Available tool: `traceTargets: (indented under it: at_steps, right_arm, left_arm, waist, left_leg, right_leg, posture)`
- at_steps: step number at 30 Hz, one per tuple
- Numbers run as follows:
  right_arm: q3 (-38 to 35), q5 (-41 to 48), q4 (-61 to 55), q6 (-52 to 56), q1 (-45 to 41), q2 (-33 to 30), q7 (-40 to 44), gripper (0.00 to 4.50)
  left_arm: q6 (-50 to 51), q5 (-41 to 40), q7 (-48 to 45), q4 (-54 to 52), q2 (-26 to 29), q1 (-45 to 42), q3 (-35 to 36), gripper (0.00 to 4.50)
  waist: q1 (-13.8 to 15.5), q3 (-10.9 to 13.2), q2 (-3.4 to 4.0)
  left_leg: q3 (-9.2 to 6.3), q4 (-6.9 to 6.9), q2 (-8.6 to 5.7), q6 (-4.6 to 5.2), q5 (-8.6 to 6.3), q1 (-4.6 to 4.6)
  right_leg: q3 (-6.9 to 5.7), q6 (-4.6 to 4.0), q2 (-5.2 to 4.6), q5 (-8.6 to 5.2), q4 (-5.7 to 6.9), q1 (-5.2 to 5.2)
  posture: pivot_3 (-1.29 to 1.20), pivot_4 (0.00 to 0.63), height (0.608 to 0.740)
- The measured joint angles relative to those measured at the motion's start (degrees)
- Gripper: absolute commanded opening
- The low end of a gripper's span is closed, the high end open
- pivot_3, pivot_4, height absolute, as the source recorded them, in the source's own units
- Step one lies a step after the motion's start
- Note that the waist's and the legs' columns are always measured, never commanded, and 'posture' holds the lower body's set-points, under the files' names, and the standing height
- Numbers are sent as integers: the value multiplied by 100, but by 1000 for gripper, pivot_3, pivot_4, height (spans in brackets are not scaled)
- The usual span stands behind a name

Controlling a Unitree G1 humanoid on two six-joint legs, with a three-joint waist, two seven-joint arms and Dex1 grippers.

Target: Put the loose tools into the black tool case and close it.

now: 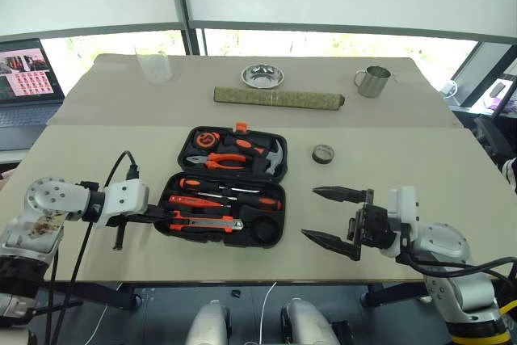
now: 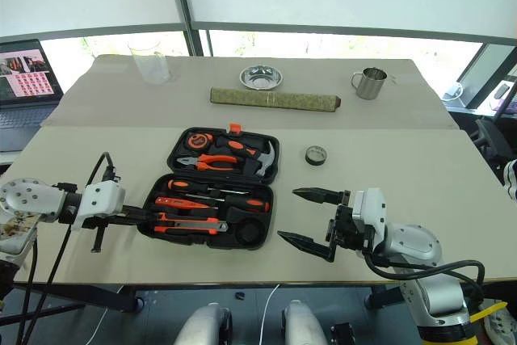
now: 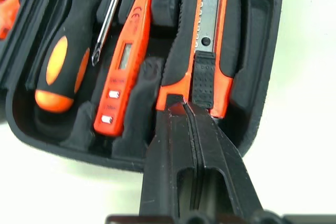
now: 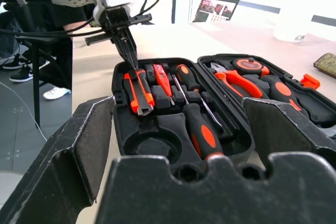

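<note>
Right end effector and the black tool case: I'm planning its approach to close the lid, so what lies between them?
Nothing: in the left eye view, bare table separates the open right end effector from the black tool case.

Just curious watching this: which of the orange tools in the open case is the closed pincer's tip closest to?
The utility knife, in the outermost slot of the case's near half. The left pincer sits at its slider end; the tester screwdriver lies one slot further in.

A beige table (image 1: 388, 183) carries the open tool case (image 1: 230, 187), a green rolled mat (image 1: 279, 98), steel bowl (image 1: 262, 77), mug (image 1: 372, 82), glass (image 1: 153, 65) and tape roll (image 1: 323, 153).
</note>
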Motion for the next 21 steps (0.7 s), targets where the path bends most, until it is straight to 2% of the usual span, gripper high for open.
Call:
traceTargets:
  at_steps: [6,10,21]
  right_arm:
    - [-2,3,-1,0,-4,-4,0,4500]
    - [-2,4,-2,1,-4,-7,-1,4500]
    - [-7,3,-10,1,-4,-7,-57,4500]
  left_arm:
    - [613,-745,20,-676,-349,-37,145,38]
    - [976,-867,158,-1035,-490,-102,158,38]
    - [785,186,702,-653,-1166,-141,-652,38]
  waist:
    - [-6,14,-24]
    - [-8,15,-25]
    - [23,17,-29]
  left_leg:
    - [-4,2,0,0,0,0]
    - [-4,2,-2,0,0,0]
    - [-6,3,-6,0,0,2]
  right_leg:
    - [-1,0,2,0,0,1]
    - [-1,1,2,0,-2,2]
    - [-1,1,1,0,-3,8]
  posture:
    - [0,150,740]
    - [0,150,740]
    - [0,150,740]
